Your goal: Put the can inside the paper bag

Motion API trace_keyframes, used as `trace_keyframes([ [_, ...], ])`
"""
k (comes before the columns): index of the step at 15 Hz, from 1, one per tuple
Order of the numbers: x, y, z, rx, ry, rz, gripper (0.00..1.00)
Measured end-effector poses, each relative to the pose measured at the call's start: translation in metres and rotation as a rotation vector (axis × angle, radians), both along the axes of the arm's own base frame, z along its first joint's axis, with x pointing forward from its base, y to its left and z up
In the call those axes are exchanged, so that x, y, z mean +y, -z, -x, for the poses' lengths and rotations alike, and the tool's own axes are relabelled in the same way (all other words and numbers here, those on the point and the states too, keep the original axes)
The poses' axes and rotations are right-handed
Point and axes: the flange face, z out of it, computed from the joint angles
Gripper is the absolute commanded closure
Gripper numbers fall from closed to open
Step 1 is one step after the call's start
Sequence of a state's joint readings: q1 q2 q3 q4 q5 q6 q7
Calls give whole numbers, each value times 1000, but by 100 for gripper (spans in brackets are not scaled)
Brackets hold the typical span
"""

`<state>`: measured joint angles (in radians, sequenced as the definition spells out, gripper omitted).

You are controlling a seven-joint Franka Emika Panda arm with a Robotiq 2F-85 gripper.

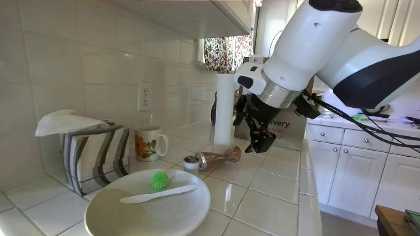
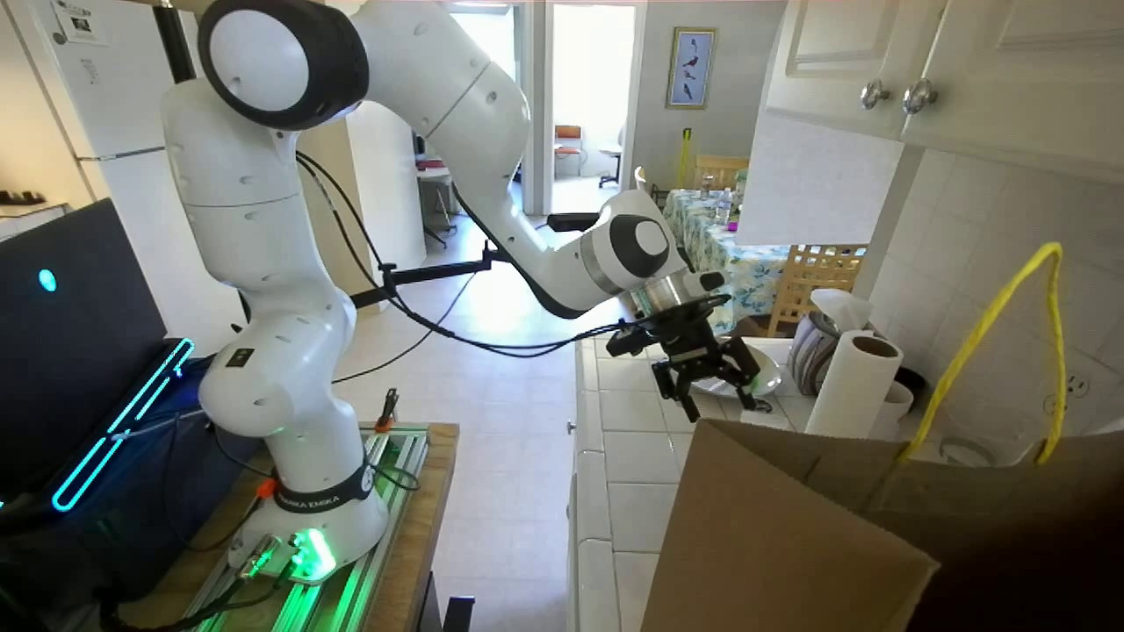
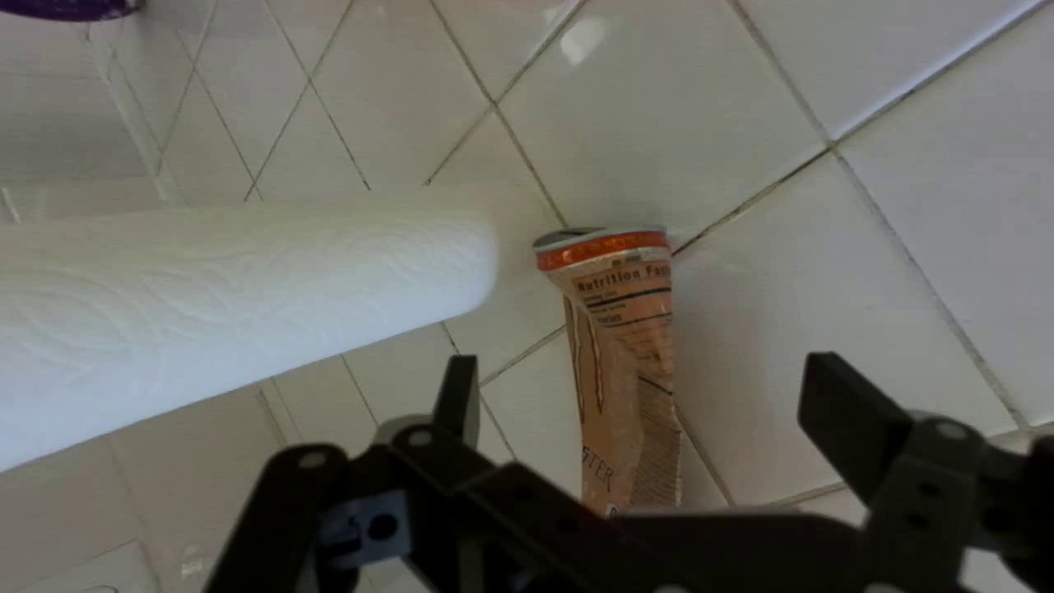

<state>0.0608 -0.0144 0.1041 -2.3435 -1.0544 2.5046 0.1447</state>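
Copper can (image 3: pixel 622 354) lying crushed, white roll (image 3: pixel 247 305) near, wide run of tiles (image 1: pixel 272 186) to counter edge (image 1: pixel 307 183), gripper (image 3: pixel 642 387) spread above

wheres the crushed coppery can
In an exterior view, the crushed coppery can lies on the white tiled counter, right of the small dark-topped cup, in front of the tall white paper roll.

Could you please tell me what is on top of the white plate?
A spiky green ball and a white knife are visible; the rest of the plate is bare.

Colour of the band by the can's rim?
Orange-red band on the can; shows best in the wrist view.
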Motion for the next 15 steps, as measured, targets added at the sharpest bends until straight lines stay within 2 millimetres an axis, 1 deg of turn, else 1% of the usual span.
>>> trace_keyframes([
  [3,4,5,0,-11,-34,35,0],
  [8,7,26,0,-5,-62,71,0],
  [9,7,29,0,-6,-65,77,6],
  [11,7,35,1,-16,-78,93,13],
  [13,8,40,1,-35,-97,108,24],
  [14,9,42,1,-46,-107,117,26],
  [15,9,44,1,-56,-115,123,24],
])
